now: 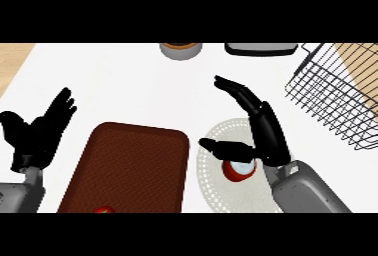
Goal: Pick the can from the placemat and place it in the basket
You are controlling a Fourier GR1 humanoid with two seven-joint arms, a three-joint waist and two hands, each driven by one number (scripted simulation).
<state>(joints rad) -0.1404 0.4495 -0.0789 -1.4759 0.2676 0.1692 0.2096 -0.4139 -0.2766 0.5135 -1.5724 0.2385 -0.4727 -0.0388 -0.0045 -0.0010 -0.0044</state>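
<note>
A red can [238, 170] with a pale top stands on the round whitish placemat [214, 185] at the lower middle right. My right hand [260, 131] hovers over the can, fingers bent and curving to the left, thumb [221, 148] spread just above the can's left edge; the palm hides part of it. The black wire basket [332, 95] sits at the right edge, apart from the hand. At the left edge, my left hand [38, 131] rests open with fingers up.
A dark brown rectangular mat [129, 167] lies left of the placemat, with a red tomato [104, 210] at its near end. At the far edge stand a brown-topped grey cup [180, 49] and a dark grey tray [260, 48].
</note>
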